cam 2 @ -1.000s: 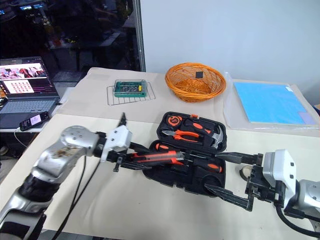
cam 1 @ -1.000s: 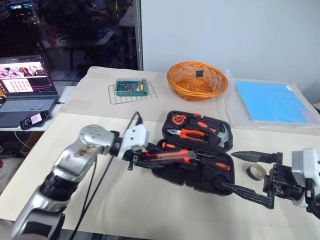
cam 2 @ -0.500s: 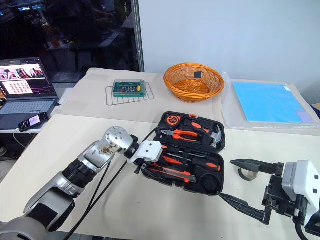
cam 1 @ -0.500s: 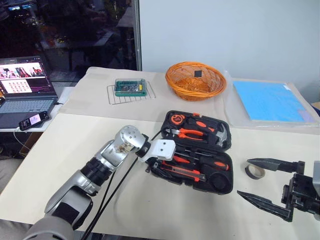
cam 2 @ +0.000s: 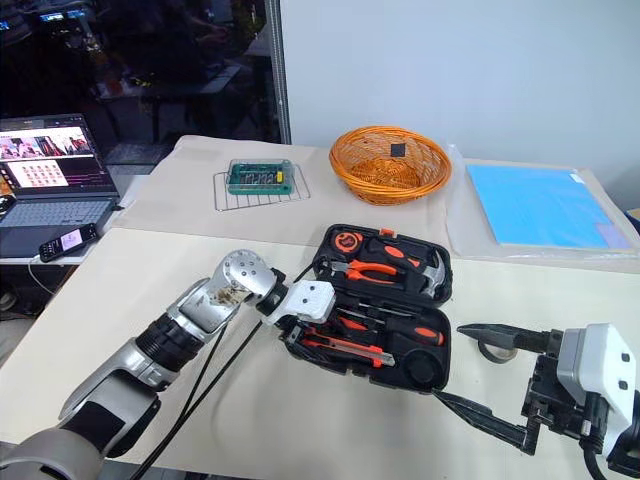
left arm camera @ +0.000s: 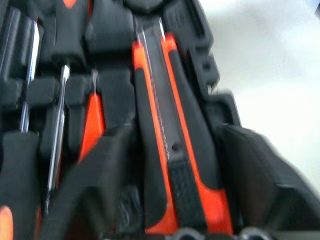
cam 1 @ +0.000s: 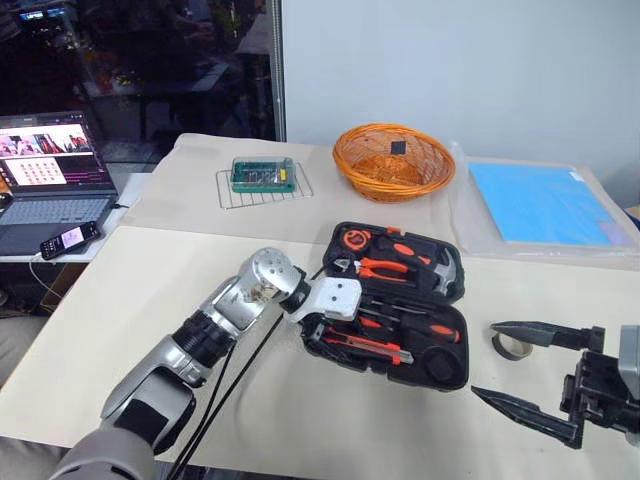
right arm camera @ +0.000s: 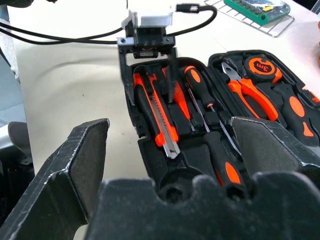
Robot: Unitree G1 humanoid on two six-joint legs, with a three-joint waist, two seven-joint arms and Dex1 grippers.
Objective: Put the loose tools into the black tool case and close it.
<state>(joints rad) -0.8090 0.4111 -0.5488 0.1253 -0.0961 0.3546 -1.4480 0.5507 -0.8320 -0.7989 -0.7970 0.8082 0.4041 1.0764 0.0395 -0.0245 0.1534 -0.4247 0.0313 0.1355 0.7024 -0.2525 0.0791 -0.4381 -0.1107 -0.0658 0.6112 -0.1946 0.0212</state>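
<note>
One loose tool left outside: tape roll point(cam 1: 512, 346), flat on bench point(cam 1: 150, 300) just right of the open black tool case point(cam 1: 447, 381). Utility knife point(right arm camera: 155, 112) seated in front recess, screwdrivers point(right arm camera: 200, 95) in slots beside it.

Left gripper point(right arm camera: 148, 75) at case's left end, fingers spread either side of knife handle, not pinching. Probably wide enough to back off without dragging it.

Right gripper point(cam 1: 485, 360) raised beside tape roll, fingers spread wide, nothing between. Likely staged for that pickup.

Right wrist view: clear gap between left fingers and knife, too crowded to read from the head. Head views: tape roll on bench below right fingers.
</note>
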